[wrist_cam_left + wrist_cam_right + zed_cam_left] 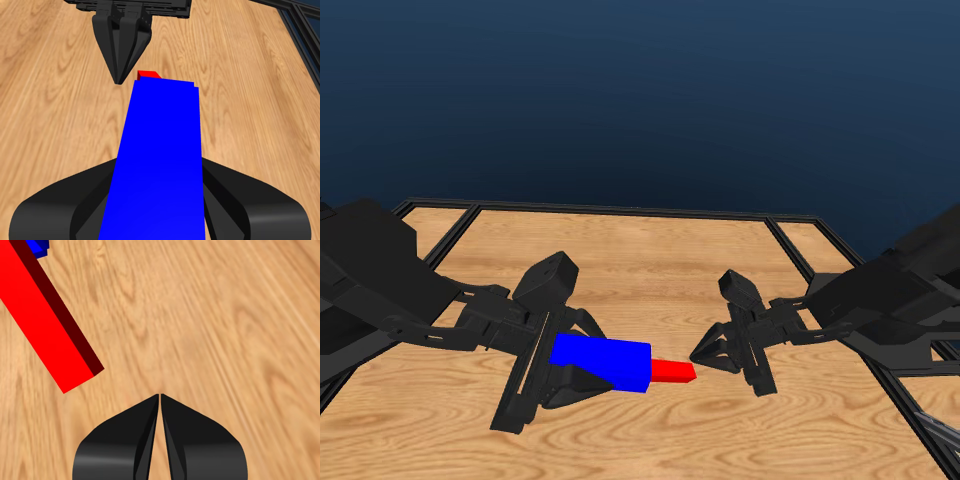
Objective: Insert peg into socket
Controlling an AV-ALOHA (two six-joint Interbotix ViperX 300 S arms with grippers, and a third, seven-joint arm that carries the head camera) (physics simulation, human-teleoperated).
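Observation:
My left gripper [582,365] is shut on the blue socket [605,362], which it holds above the wooden table [650,260]. In the left wrist view the socket [160,165] runs out from between my jaws. The red peg [673,371] sticks out of the socket's right end, and a good length of it shows past the block. My right gripper [698,355] is shut with nothing in it, just right of the peg's free end. In the right wrist view the peg [42,325] lies off to one side of my closed jaw tips [159,396], apart from them, with a corner of the socket [37,246] behind it.
A black frame [620,208] borders the tabletop at the back, and a black rail [800,250] divides off a strip on the right. Both arm bodies reach in from the lower left and lower right.

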